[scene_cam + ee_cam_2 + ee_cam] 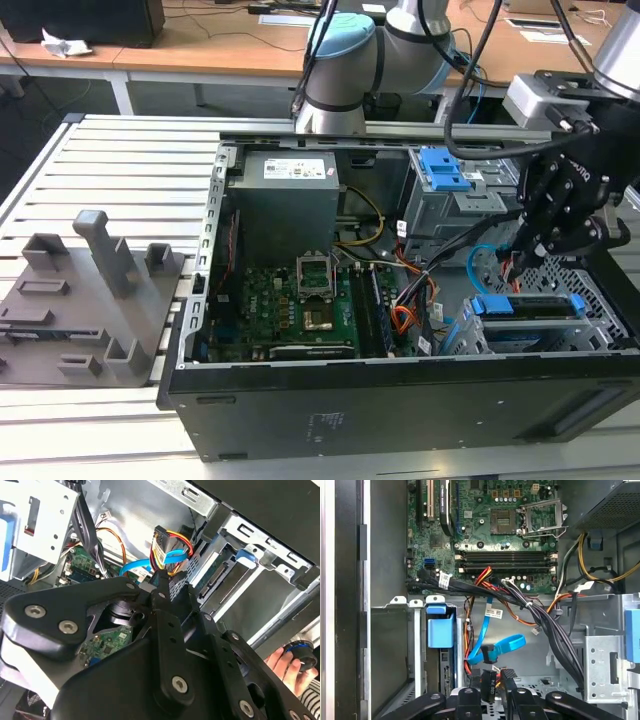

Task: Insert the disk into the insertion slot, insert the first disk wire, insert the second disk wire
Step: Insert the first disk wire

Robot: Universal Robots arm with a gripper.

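A: Gripper, first wrist view?
B: Fingers part open around a black wire connector, low inside the case.
A: Disk?
B: Seated in the insertion slot, blue carrier showing, just beside the connector.
A: Farther out?
B: Flat blue cable looped over the case floor, then a dark wire bundle, then the motherboard.

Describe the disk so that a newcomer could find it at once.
Start at the open black computer case and go to its end on the exterior view's right. There the disk lies flat in a low grey slot, nearer the camera than the taller cage. Unlike the cage's small blue clip, it is a long dark slab with blue carrier at both ends.
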